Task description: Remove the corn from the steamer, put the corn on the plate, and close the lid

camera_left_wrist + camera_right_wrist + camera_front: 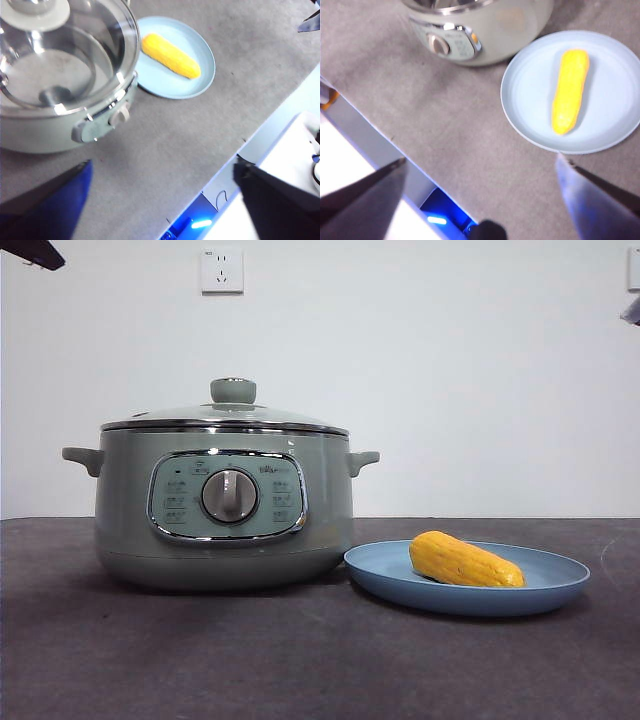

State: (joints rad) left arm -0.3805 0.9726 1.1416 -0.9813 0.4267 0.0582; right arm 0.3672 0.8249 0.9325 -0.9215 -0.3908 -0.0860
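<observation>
The yellow corn point(465, 560) point(170, 55) point(569, 90) lies on the light-blue plate point(560, 578) point(165, 82) point(530, 95), just right of the sage-green steamer point(125, 510) point(45, 132) point(520, 30). The clear glass lid point(225, 416) point(75, 60) with its green knob point(233, 391) sits on the steamer. My left gripper point(162, 167) hangs open high above the table near the steamer, holding nothing. High over the table in front of the plate, my right gripper point(480, 162) is open and empty. In the front view only black arm tips point(35, 252) show at the top corners.
The dark grey table point(300, 660) stretches in front of the steamer and plate. A white wall with a socket point(222, 270) stands behind. The table's front edge, with white and blue-lit equipment point(200, 222) point(437, 217) below it, shows in both wrist views.
</observation>
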